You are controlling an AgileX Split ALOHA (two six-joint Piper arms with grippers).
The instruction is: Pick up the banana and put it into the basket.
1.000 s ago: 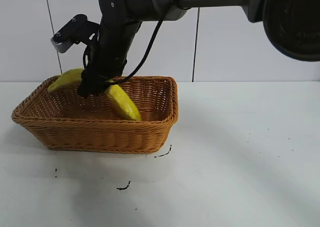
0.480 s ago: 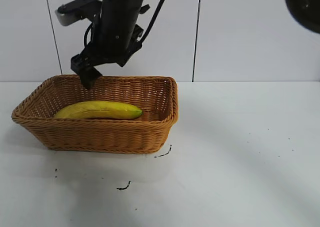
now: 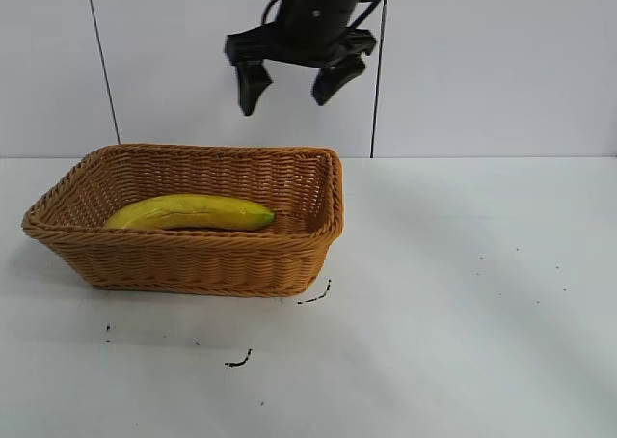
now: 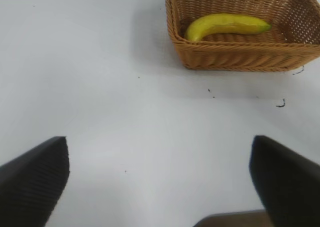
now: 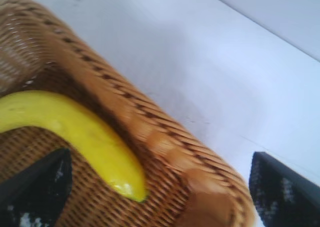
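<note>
in the foreground of the exterior view you have the white table, with a few small dark specks at lower left of centre. just behind them, in the left half of the frame, sits the basket, and the banana lies flat inside it along the far wall, its tip pointing toward the frame's centre. further back and higher, at top centre against the white wall, your right gripper hangs in the air well above the basket's far rim, its two fingers spread wide with nothing between them. your left gripper is off to the side over bare table, well apart from the basket, its fingers wide apart and holding nothing.
</note>
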